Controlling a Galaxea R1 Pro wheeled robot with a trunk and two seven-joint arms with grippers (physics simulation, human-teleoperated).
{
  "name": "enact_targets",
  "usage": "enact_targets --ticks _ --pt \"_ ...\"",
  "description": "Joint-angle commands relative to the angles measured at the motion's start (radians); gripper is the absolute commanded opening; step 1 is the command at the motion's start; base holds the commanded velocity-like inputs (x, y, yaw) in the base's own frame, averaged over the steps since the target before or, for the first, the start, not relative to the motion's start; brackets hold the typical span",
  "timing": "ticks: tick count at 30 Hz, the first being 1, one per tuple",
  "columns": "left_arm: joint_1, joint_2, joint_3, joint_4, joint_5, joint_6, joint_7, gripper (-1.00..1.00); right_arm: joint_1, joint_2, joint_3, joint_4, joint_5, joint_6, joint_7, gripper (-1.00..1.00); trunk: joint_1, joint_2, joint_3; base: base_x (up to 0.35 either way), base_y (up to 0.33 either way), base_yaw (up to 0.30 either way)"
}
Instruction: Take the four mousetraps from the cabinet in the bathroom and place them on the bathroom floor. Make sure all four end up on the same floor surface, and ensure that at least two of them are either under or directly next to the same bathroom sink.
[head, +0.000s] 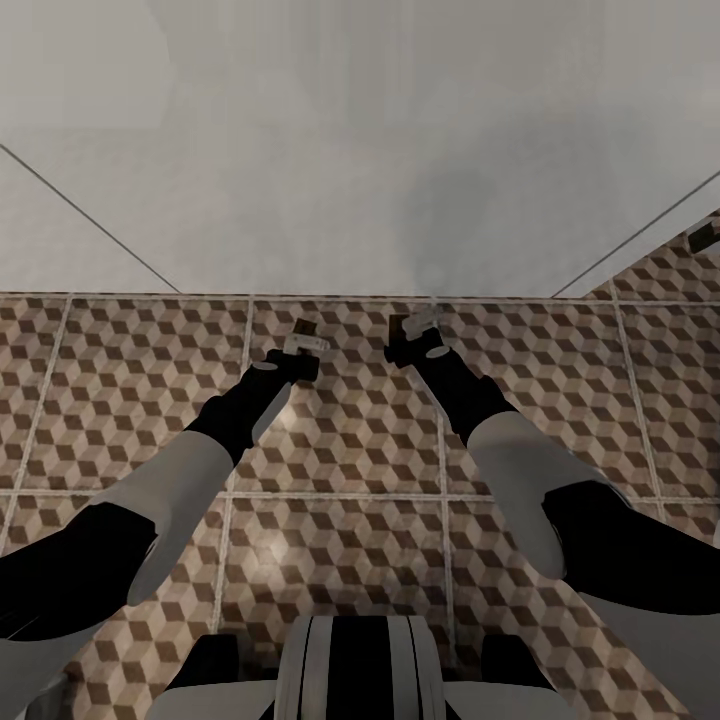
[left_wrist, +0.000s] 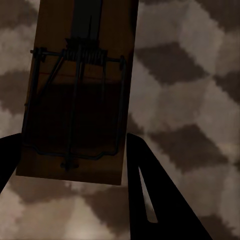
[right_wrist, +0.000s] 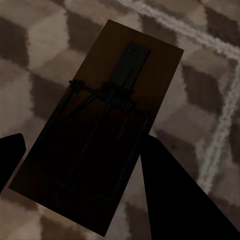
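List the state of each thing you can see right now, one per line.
Left gripper: shut on left mousetrap, held above the floor.
Right gripper: shut on right mousetrap, held above the floor.
Third mousetrap: lying flat on the floor, far right near the wall.

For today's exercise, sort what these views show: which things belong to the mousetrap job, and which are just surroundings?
Part of the job:
left gripper with its mousetrap
right gripper with its mousetrap
bathroom floor
another mousetrap lying by the wall

Just surroundings:
pale wall
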Motion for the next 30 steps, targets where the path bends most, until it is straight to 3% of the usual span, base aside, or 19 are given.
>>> enact_targets --ticks 1,30 --pt "0.000 0.001 -0.008 -0.002 0.007 0.005 0.011 -1.00 0.000 0.000 0.002 -0.002 0.007 0.007 0.003 -1.00 0.000 0.000 0.000 0.000 0.000 0.000" --pt "0.000 0.002 -0.009 0.003 0.007 0.004 0.011 -1.00 0.000 0.000 0.002 -0.002 0.007 0.007 0.003 -1.00 0.000 0.000 0.000 0.032 0.000 0.000"
